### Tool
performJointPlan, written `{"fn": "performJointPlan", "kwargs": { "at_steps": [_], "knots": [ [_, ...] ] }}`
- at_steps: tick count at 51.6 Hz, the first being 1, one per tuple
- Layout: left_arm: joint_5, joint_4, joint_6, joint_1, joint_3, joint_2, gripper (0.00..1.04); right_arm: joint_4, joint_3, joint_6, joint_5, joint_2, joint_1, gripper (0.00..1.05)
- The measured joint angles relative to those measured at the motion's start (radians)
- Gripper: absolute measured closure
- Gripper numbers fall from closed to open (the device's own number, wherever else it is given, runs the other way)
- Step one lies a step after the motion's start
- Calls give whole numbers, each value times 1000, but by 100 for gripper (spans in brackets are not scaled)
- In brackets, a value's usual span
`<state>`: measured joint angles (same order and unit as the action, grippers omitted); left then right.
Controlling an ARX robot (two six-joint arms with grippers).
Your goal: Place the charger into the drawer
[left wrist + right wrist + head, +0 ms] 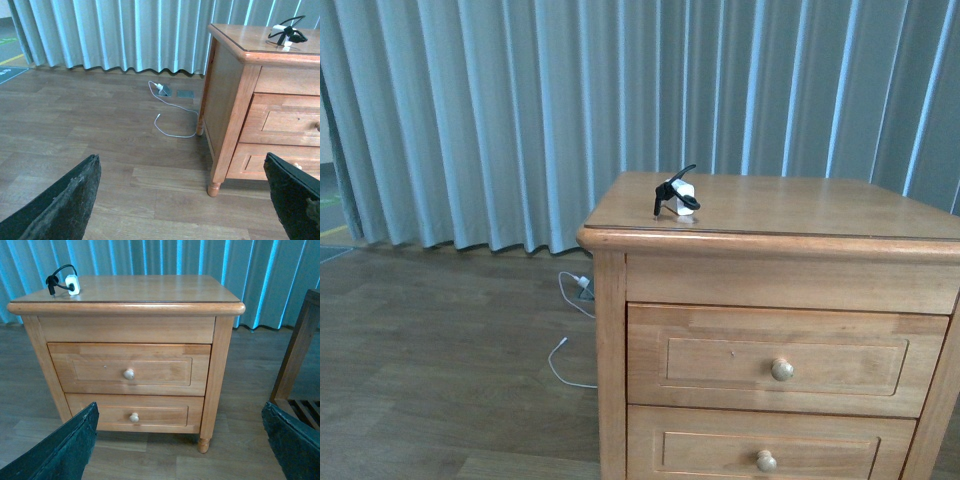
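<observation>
Charger [677, 196] sits on the nightstand [610, 330] top, on the left part, close to the left edge, w/ its black cable looped round the white cube and one loop sticking up. Nothing touches it. Upper drawer [720, 360] is shut, front flush w/ the frame, round brass knob [782, 369] at its centre. Lower drawer [700, 450] under it is also shut, w/ a like knob [766, 461]. Neither arm shows in the front view. Left tool [180, 165]: dark fingers [70, 200] wide apart, nothing between them, off to the left of the nightstand over the wood floor [75, 125], well apart from the charger. Right tool [180, 410]: fingers [65, 445] wide apart too, holding nothing, on the near side of the nightstand and facing the drawer fronts, not touching either knob. Thin white cable [565, 350] lies on the floor left of the nightstand, near the pale curtain [470, 110] running along the far side.
</observation>
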<state>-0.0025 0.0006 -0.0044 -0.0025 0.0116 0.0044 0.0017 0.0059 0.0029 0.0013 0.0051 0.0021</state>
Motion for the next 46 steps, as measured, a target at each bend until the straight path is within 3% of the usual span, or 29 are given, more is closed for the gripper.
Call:
{"fn": "performJointPlan", "kwargs": {
  "at_steps": [46],
  "knots": [
    [0,0,0,0,0,0,6,0,0,0,0,0,0,8]
  ]
}}
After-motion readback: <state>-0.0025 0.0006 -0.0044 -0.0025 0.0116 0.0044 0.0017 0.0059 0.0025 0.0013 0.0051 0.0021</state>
